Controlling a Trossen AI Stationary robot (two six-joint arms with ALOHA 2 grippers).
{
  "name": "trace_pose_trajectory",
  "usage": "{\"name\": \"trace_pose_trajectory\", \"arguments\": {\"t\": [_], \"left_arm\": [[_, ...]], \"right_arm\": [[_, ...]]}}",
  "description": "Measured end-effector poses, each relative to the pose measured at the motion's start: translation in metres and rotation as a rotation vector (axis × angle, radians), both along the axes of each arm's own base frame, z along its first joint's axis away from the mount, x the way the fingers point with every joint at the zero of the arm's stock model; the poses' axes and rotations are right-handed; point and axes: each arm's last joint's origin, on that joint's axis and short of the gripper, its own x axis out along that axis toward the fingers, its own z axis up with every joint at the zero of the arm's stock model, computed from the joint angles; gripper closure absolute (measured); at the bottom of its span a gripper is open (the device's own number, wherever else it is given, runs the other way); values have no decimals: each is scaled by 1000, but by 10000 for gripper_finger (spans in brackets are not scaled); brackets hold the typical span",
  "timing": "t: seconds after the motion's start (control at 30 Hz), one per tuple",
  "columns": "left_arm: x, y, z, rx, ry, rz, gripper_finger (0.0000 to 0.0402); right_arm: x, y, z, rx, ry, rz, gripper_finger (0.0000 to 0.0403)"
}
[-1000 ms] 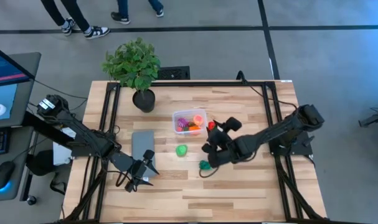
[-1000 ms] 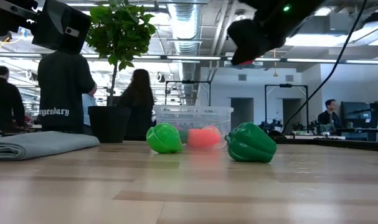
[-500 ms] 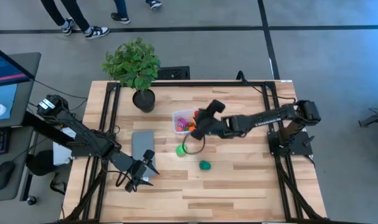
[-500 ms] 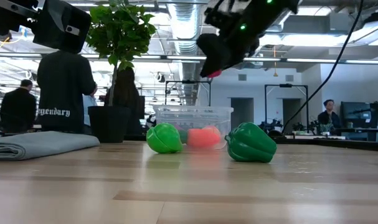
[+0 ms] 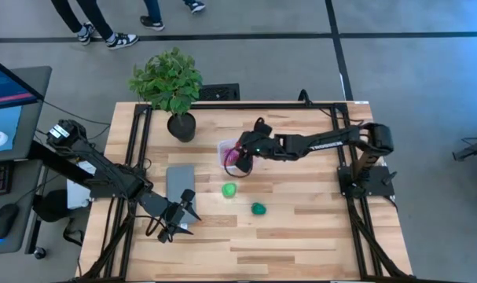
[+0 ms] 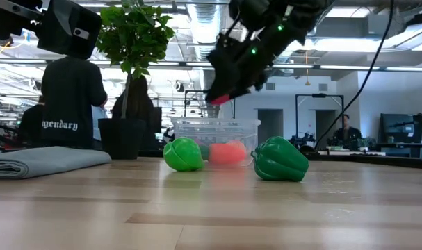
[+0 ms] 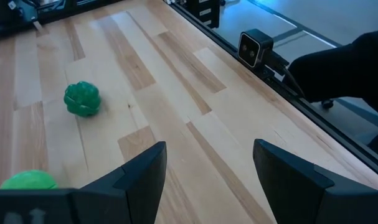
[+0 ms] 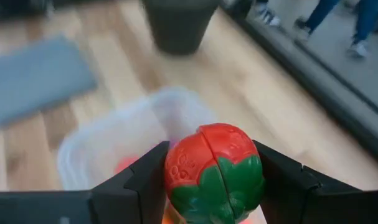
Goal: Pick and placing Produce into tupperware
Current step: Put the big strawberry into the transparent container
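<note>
**A:** From above, where does the work stand?

**B:** The right gripper (image 5: 240,155) reaches across the tabletop (image 5: 301,228) and hangs over the clear tub (image 5: 225,149), with bits of colour showing inside. Two pieces wait outside it: a light green one (image 5: 229,189) near the tub and a dark green one (image 5: 258,208) farther off. The left gripper (image 5: 177,218) rests idle near the front edge, just past a grey slab (image 5: 180,180). A potted plant (image 5: 170,85) stands at the back.

**A:** And at table height?

**B:** The right gripper (image 6: 224,87) hovers above the tub (image 6: 214,132), something red showing at its tip. The light green piece and the dark green pepper (image 6: 279,159) sit in a row before the tub, a pink-orange piece inside it. People stand in the room behind.

**A:** The left wrist camera?

**B:** Its fingers (image 7: 142,177) stand apart with nothing between them; the dark green piece (image 7: 82,98) lies well ahead, the light green one (image 7: 27,180) nearer.

**A:** The right wrist camera?

**B:** There the fingers are clamped on a red strawberry with green leaves (image 8: 213,171), directly over the tub (image 8: 101,146).

**A:** So which step is this?

**B:** It looks like the placing step. The next move likely calls for lowering a little and letting go so the strawberry falls inside the rim, then going for the green pieces
</note>
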Motion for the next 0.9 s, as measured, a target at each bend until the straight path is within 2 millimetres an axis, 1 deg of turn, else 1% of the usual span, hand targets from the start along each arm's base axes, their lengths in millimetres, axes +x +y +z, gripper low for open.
{"name": "trace_pose_trajectory", "arguments": {"t": [0.13,0.23,0.3,0.57,0.9], "left_arm": [[0,0,0,1,3,-1,171],[0,0,-1,-1,8,0,171],[0,0,-1,-3,10,2,171],[0,0,-1,-3,11,4,171],[0,0,-1,-4,10,7,171]], "right_arm": [[6,-4,-18,21,27,9,179],[10,-9,-22,32,6,14,179],[9,-11,-24,38,17,12,178],[8,-17,-23,105,-2,22,161],[8,-19,-23,132,-12,20,158]]}}
